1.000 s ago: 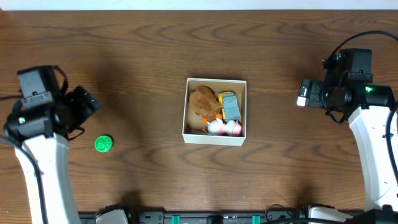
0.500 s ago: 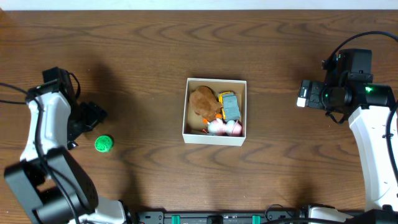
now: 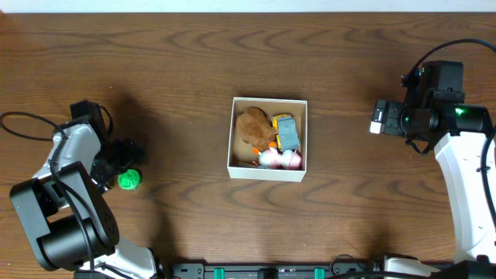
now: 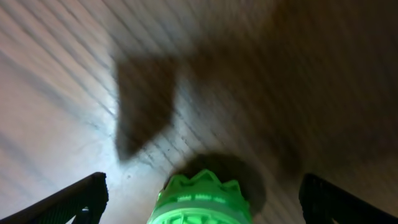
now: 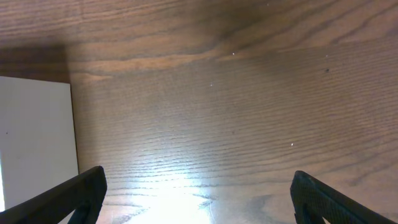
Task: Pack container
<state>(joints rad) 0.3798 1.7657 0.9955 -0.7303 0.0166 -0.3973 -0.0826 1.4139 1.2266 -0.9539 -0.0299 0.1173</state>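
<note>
The container (image 3: 267,172), a square white-walled box with a brown inside, sits mid-table and holds a brown plush toy (image 3: 253,125), a grey and yellow toy (image 3: 287,133) and pink-white pieces (image 3: 280,159). A green ridged toy (image 3: 129,179) lies on the table at the left. My left gripper (image 3: 128,159) is open just above it; in the left wrist view the green toy (image 4: 202,199) sits between the spread fingers (image 4: 78,198). My right gripper (image 3: 380,116) is open and empty at the right, with the container's white wall (image 5: 34,143) at the left of its view.
Dark wooden table (image 3: 178,70) all round. Black mounts and cables run along the front edge (image 3: 256,271).
My left arm has swung down and right toward the green toy, so its gripper now stands over it. The right arm and the container have not moved.
</note>
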